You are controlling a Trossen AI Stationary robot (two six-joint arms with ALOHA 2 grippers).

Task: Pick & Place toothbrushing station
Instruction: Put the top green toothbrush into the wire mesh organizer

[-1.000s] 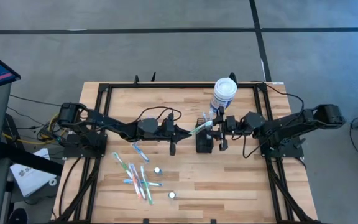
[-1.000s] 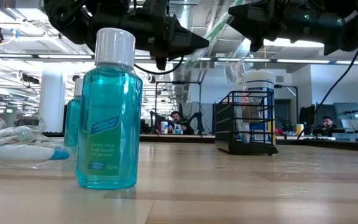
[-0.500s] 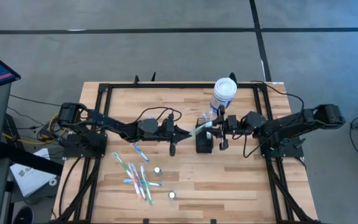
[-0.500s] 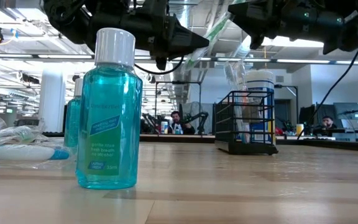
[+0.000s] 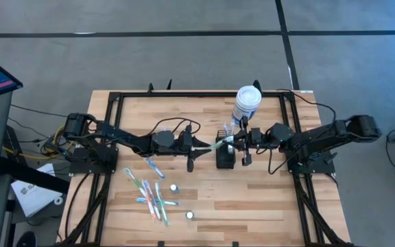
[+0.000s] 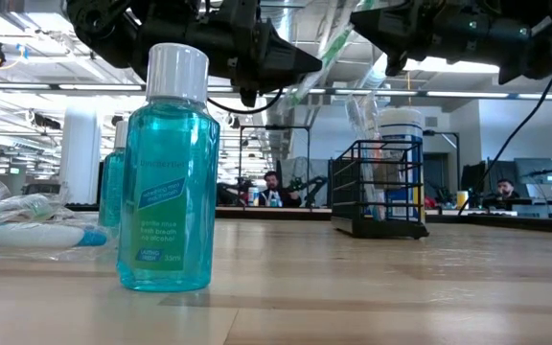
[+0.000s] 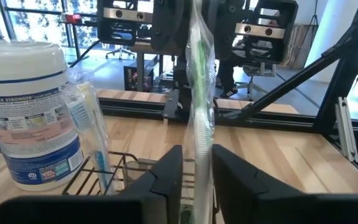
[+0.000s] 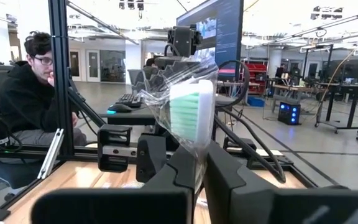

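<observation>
A green toothbrush in a clear wrapper (image 5: 221,142) hangs in the air between my two grippers, above the toothbrushing station (image 5: 225,158), a black wire caddy (image 6: 377,187) standing on the table. My right gripper (image 8: 197,168) comes from the table's right and is shut on the toothbrush (image 8: 191,115). My left gripper (image 7: 197,168) comes from the left. Its fingers stand slightly apart on either side of the toothbrush's handle (image 7: 199,124). I cannot tell whether they touch it. Another wrapped toothbrush (image 7: 92,124) stands upright in the caddy. My right gripper pinches the wrapped toothbrush at its brush-head end (image 8: 192,144) between its two fingers. The fingers come about level from the table's right side. The green bristle head stands just past the fingertips. The toothbrush is lifted clear, slanting over the caddy toward my left gripper.
A white wipes canister with a blue label (image 5: 247,103) stands just behind the caddy. Several wrapped toothbrushes (image 5: 149,192) and two small teal mouthwash bottles (image 5: 174,186) (image 5: 189,215) are near the front left. A black frame (image 5: 115,96) rims the table. A person (image 8: 30,93) sits beyond it.
Both arms have kept their places. My right gripper has shut on the toothbrush's head end. My left gripper's fingers have parted a little around the handle. The toothbrush has stayed where it was, above the caddy.
</observation>
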